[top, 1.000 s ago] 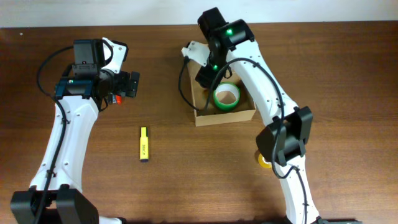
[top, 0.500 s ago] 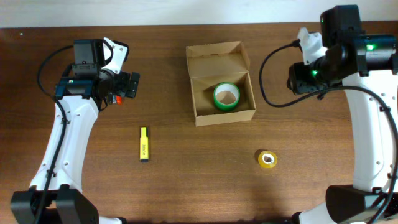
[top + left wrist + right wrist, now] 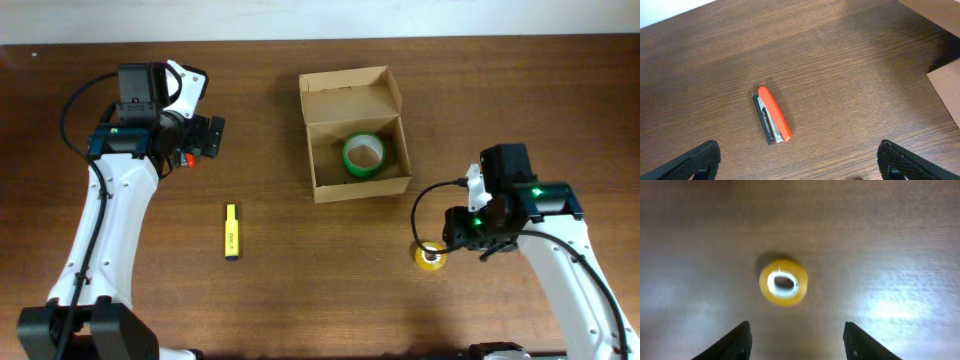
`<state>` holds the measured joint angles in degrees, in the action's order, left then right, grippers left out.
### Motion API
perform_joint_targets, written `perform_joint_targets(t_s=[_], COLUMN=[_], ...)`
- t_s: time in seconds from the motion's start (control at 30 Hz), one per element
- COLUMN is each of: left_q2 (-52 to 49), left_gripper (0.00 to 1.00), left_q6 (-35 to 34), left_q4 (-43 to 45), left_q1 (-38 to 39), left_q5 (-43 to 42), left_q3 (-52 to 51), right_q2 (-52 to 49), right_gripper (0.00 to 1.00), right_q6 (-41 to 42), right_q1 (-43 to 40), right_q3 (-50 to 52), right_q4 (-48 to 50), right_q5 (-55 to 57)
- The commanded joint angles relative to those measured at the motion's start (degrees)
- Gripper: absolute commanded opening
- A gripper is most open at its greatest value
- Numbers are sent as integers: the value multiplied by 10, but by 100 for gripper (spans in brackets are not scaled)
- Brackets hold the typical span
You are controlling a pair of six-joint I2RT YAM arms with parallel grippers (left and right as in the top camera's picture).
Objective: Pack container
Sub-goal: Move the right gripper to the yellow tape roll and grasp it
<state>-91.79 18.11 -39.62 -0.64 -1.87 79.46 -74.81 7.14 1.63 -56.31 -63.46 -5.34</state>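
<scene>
On a dark wooden table point(image 3: 300, 300), its grain running side to side and a thin white strip of background point(image 3: 250, 18) showing past the far edge, two white robot arms work around a cardboard box point(image 3: 355, 135). The box stands toward the far middle of the table, between the arms, with its flap lid folded back and open. A green roll of tape point(image 3: 364, 155) lies flat inside it.

The right gripper point(image 3: 797, 342) hangs low over a yellow roll of tape point(image 3: 783, 282), which rests on bare wood near the front right corner of the box but apart from it. Its fingers point(image 3: 737, 340) are about half open and hold nothing. The roll lies just ahead of the tips without touching them. The wrist view is blurred, and a pale sheen of light sits on the wood to the right.

The left gripper point(image 3: 800, 167) is spread and empty above a red stapler point(image 3: 772, 115), which lies flat on the table clear of both fingertips. A yellow marker point(image 3: 231, 231) lies beside the left arm, well apart from the box.
</scene>
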Motion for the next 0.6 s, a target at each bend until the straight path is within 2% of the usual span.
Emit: perform_joint_targets(t_s=[0.0,0.1,0.27,0.57], left_q2=[-5,-5,-5,-5], left_gripper=[99,99,99,99], left_q6=[9,9,9,9], left_q4=[0,0,0,1], left_q1=[3,3,3,3], left_q5=[-2,-2,-2,-2], left_q3=[8,8,8,8], right_q2=[0,-13,-22,-49], right_gripper=[59,60,60,60], right_q6=[69,69,79,82], right_q1=[-3,-3,-3,-2], right_q3=[22,34,133,184], right_q4=[14,42,126,171], right_q5=[-9,16,22,16])
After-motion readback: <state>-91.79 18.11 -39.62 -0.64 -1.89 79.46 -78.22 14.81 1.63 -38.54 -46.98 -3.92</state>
